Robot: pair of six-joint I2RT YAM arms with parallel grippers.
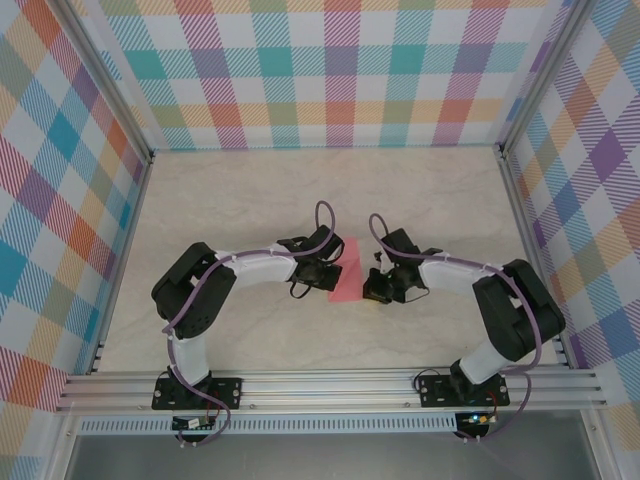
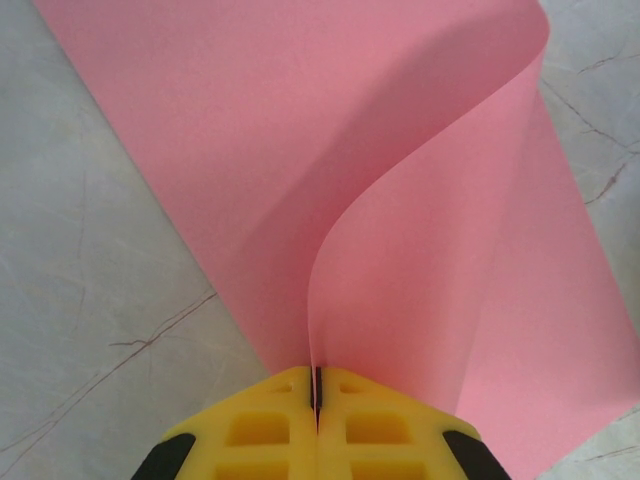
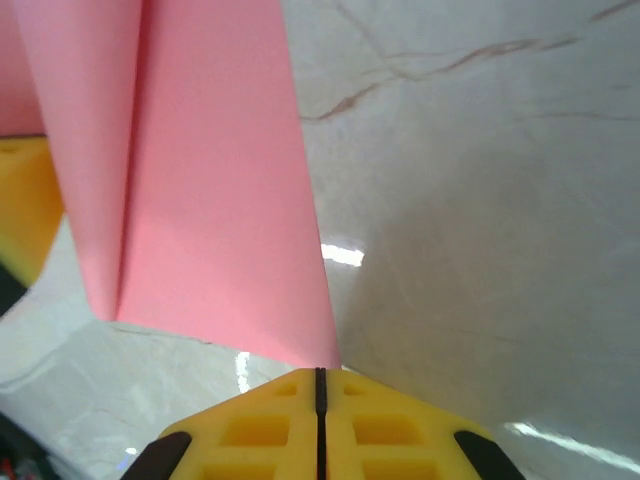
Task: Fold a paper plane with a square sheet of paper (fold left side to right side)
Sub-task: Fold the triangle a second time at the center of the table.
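Observation:
The square sheet of paper (image 1: 350, 268) is salmon pink and lies mid-table between the two grippers. My left gripper (image 1: 322, 268) is shut on its edge. In the left wrist view the sheet (image 2: 400, 250) rises from the closed yellow jaws (image 2: 316, 385) and curls over to the right above its lower layer. My right gripper (image 1: 378, 288) is shut. In the right wrist view its tips (image 3: 320, 375) sit on the near corner of the flat part of the sheet (image 3: 210, 200). Nothing shows in the seam between those jaws. A yellow finger of the left gripper (image 3: 22, 215) shows beside the raised flap.
The marbled tabletop (image 1: 250, 200) is bounded by plaid walls (image 1: 330, 70) at the back and both sides. An aluminium rail (image 1: 330, 385) with the arm bases runs along the near edge. Purple cables loop over both arms.

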